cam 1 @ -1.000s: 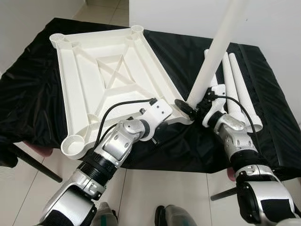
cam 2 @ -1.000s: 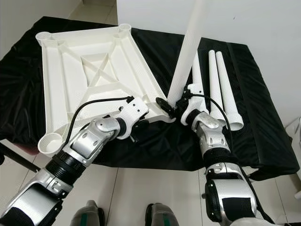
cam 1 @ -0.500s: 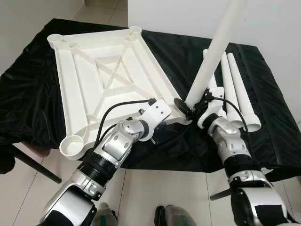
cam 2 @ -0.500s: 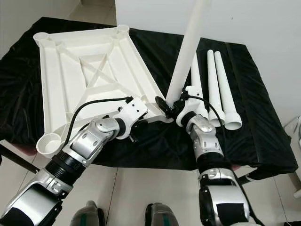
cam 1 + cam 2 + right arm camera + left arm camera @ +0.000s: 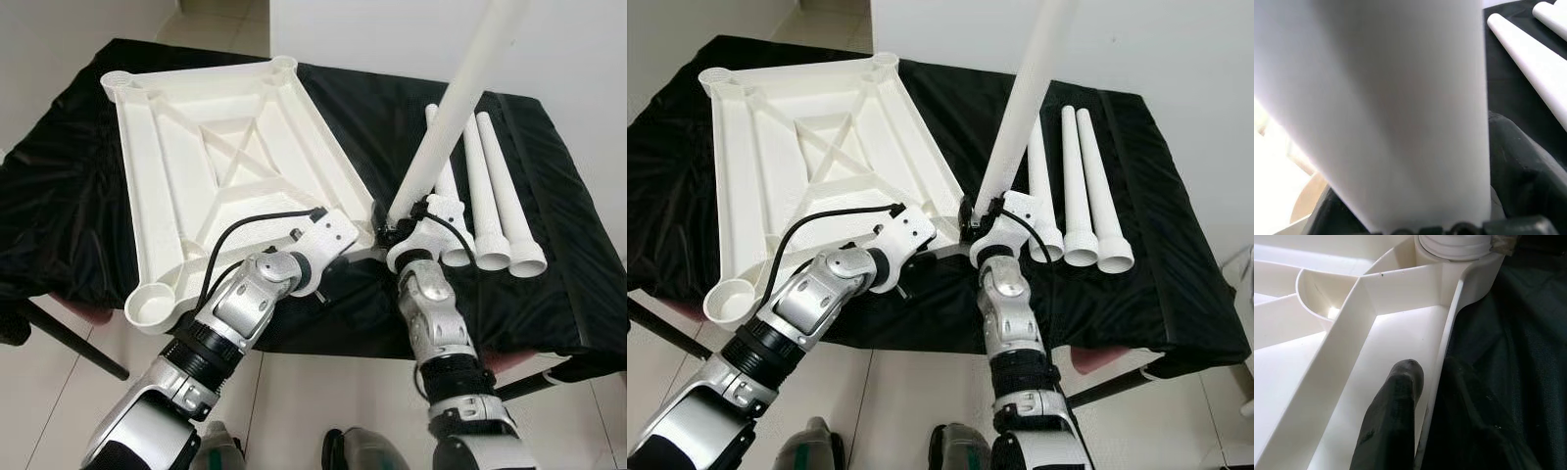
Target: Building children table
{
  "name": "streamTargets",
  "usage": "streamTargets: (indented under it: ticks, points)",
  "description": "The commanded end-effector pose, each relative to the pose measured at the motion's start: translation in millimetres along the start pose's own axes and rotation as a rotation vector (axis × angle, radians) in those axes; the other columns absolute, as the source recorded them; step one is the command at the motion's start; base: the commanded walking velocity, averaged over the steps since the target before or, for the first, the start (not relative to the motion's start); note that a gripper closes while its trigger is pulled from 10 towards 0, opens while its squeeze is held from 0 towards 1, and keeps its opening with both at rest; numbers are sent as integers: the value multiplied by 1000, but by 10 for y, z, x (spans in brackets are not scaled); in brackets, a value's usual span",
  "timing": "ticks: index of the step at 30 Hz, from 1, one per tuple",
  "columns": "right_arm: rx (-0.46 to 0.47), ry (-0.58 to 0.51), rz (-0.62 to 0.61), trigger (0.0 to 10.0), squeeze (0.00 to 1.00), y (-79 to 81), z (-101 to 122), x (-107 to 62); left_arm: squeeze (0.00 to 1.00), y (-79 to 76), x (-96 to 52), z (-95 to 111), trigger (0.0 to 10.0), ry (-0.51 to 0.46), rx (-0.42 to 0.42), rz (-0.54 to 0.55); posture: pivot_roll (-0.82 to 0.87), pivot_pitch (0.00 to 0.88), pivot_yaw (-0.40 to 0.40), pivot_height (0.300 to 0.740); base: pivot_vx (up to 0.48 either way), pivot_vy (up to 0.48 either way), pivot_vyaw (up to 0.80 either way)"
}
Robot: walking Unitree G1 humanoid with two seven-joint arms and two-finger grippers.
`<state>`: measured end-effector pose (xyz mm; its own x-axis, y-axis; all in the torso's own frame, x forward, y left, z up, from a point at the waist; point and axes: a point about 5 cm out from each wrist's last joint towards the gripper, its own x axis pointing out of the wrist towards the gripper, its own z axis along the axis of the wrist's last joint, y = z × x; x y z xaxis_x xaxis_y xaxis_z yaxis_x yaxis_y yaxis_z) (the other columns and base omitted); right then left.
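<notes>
The right gripper [image 5: 972, 223] pinches the long white plastic leg tube [image 5: 1019, 108], whose top runs out of frame and whose foot, at the near corner socket of the upturned white ribbed plastic tabletop [image 5: 225, 147], is hidden behind the fingers. Just beside it, the left gripper [image 5: 1425, 396] clamps the tabletop's rim, one finger [image 5: 1396, 421] inside, the other blurred against the black cloth [image 5: 59, 196]. Three more white leg tubes [image 5: 1080, 186] lie beyond the right gripper; no writing is legible.

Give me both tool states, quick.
Left tool: closed on the tabletop's side rim, one finger inside, one outside.
Right tool: closed on the upright table leg at the corner socket.
</notes>
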<state>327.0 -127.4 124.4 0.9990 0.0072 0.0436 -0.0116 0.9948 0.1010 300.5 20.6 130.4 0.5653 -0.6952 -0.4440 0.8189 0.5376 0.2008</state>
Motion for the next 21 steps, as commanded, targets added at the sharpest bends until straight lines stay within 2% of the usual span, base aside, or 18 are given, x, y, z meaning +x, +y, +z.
streamTargets:
  ticks: [1,3,4,5,11,12,15,16,18,20,21]
  points:
    - [-2,88,-2,10000,0,10,-180,-63,0,-90,4,56,10000,-21,30,-60,-19,22,-48,740,0,0,0]
    - [-5,81,-17,10000,0,-39,-146,-52,0,-90,1,47,10000,-18,30,-62,-20,20,-47,740,0,0,0]
    - [-5,79,-21,10000,784,-52,-134,-55,0,-91,0,44,10000,-17,30,-62,-22,16,-47,740,0,0,0]
    - [8,75,-9,10000,1000,-51,-125,-56,0,-90,0,42,10000,-16,30,-61,-22,16,-47,740,0,0,0]
    - [3,45,42,10000,1000,-17,-52,-60,0,-87,7,55,10000,-21,29,-57,-21,9,-51,740,0,0,0]
    - [9,51,82,10000,851,-19,-42,-47,0,-90,10,57,10000,-22,28,-58,-25,4,-49,740,0,0,0]
    - [22,61,136,10000,851,-26,-28,-28,0,-94,15,62,10000,-24,27,-58,-26,3,-50,740,0,0,0]
    - [12,55,177,10000,0,-22,-3,-8,0,-93,19,74,10000,-27,28,-59,-26,3,-50,740,0,0,0]
    - [5,51,209,10000,0,-20,16,5,0,-93,22,82,10000,-28,29,-59,-26,3,-50,740,0,0,0]
    - [-32,41,332,10000,0,-82,114,92,0,-85,29,103,10000,-33,31,-58,-27,2,-49,740,0,0,0]
    - [-47,41,356,10000,0,-112,132,114,0,-83,28,104,10000,-34,32,-58,-27,2,-49,740,0,0,0]
